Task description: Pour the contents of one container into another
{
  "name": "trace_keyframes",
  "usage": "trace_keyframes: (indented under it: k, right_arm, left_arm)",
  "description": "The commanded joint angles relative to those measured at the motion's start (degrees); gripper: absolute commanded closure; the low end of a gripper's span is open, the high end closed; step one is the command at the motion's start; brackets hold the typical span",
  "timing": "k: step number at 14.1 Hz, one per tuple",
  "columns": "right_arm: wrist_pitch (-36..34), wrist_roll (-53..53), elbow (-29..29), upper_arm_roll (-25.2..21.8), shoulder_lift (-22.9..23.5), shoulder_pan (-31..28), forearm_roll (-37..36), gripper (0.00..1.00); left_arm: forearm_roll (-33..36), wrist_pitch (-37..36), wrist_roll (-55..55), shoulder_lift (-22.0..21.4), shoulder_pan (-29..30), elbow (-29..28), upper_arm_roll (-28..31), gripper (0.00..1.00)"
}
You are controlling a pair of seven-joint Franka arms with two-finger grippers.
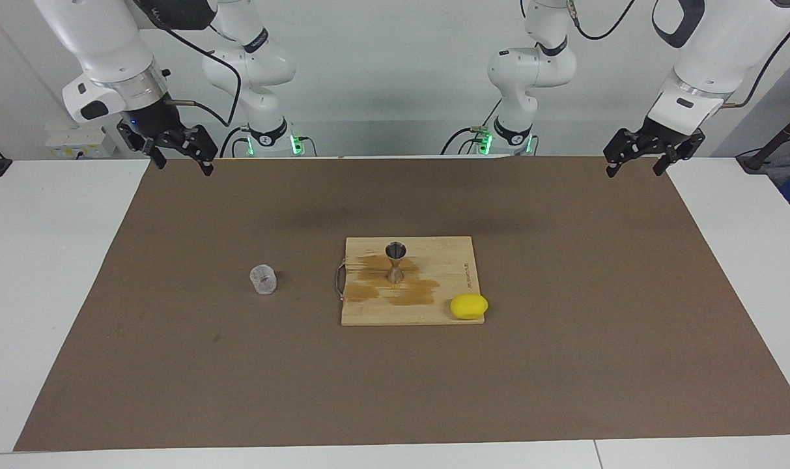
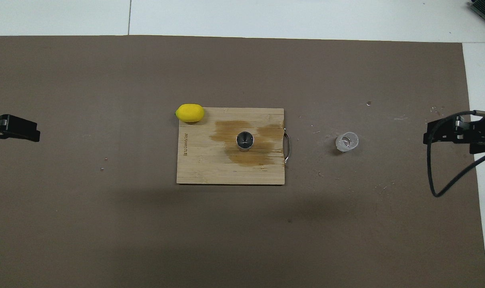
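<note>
Both pincers hang up in the air w/ nothing in them. Right pincer sits over the mat's edge at the right arm's end of the desk, fingers spread apart, empty. Left pincer hangs over the mat's side edge at the left arm's end, fingers also spread, empty; that arm waits.

Glass cup stands upright on the brown mat, well apart from either pincer, btwn the right arm's end and the wooden board. Near the board's metal handle but not touching it.

Steel jigger stands upright approx. mid-board, on a dark wet-looking stain spread across the wood. From overhead its top cone is open upward; can't tell if anything's inside.

Yellow lemon rests at the board's corner that's farther from the robots, toward the left arm's end, partly on the board, partly over its edge. White desk shows round the mat.
</note>
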Motion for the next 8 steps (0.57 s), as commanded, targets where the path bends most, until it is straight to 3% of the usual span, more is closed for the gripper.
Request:
trace_keyframes:
  k: [1,7,8]
  right_arm:
    - [0.1,-1.9,0.8,-0.4,0.5,0.7,-2.9,0.00]
    - [0.5,-2.5,0.9,-0.1,0.4,-0.8,-3.4,0.00]
    - [0.3,-2.3,0.9,1.6,0.4,-1.9,-3.4,0.00]
  left_arm:
    - [0.7,-0.7,-0.5,-1.0,-0.7,-0.6,0.5,0.00]
    - [0.7,-0.7,-0.5,-1.0,-0.7,-0.6,0.5,0.00]
    - [0.7,-0.7,-0.5,-1.0,-0.7,-0.6,0.5,0.00]
